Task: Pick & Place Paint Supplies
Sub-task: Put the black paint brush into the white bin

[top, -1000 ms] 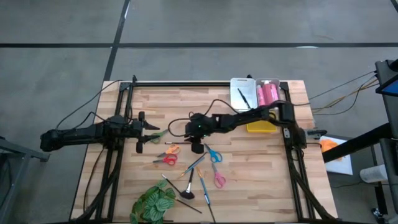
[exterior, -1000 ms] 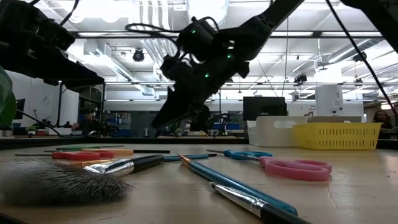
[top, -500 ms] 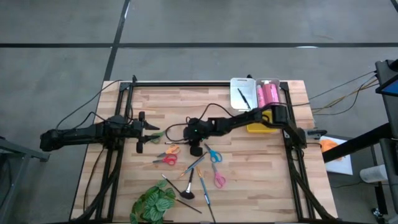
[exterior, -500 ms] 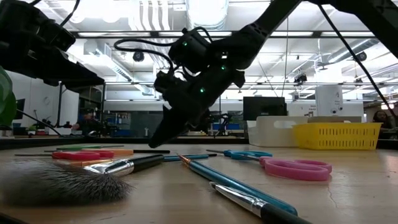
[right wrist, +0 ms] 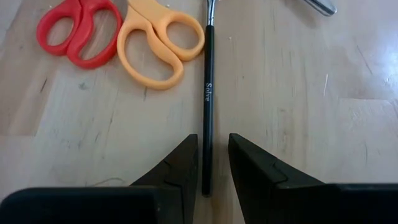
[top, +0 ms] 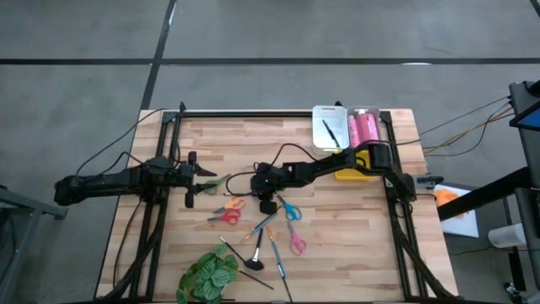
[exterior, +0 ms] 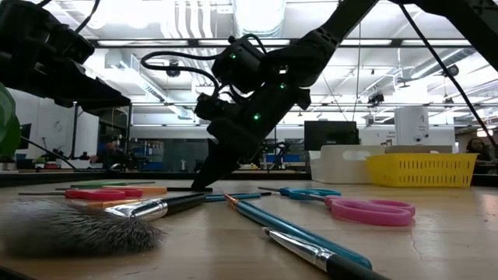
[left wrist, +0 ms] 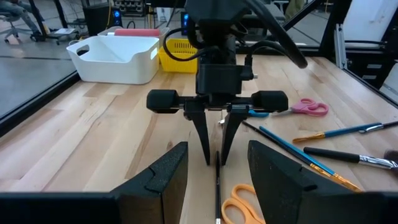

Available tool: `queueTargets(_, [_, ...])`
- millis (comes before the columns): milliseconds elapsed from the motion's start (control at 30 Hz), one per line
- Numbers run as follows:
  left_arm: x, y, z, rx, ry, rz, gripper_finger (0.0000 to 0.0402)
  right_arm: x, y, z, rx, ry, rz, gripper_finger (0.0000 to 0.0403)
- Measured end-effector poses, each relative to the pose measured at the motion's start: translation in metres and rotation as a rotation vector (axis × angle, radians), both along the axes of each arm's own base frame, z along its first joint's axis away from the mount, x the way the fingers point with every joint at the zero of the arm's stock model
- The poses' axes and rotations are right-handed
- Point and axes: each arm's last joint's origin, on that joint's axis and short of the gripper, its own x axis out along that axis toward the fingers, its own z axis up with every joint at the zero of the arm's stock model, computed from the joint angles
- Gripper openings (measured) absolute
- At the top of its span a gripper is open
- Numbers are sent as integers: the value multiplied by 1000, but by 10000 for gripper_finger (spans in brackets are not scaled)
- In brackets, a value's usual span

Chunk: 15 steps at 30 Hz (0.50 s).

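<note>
My right gripper (top: 268, 205) is open and low over the middle of the table, pointing down. Its fingertips (right wrist: 212, 138) stand on either side of the free end of a thin black brush handle (right wrist: 206, 93), apart from it. The brush lies flat on the table beside orange scissors (right wrist: 160, 46) and red scissors (right wrist: 78, 31). From the left wrist view, the two fingers (left wrist: 216, 163) reach down to the wood over the brush (left wrist: 217, 186). My left gripper (top: 202, 178) waits open at the table's left. Pink tubes (top: 364, 127) lie in a clear bin.
Blue scissors (top: 289, 209), pink scissors (top: 297, 243) and several brushes (top: 274, 245) lie near the table's front, beside a leafy plant (top: 207, 274). A white bin (top: 329, 127) holding a brush and a yellow basket (top: 354, 171) stand at the far right.
My right gripper has come down toward the table, until its fingertips reach the wood around the black brush's handle end. The brush and scissors have stayed where they were.
</note>
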Motion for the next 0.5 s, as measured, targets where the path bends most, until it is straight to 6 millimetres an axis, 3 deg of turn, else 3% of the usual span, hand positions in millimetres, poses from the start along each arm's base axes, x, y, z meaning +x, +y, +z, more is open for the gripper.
queueTargets(233, [0, 0, 0, 0, 0, -1, 169, -2, 0, -1, 17, 19, 10, 85])
queueTargets(500, [0, 0, 0, 0, 0, 0, 169, -2, 0, -1, 26, 28, -1, 15])
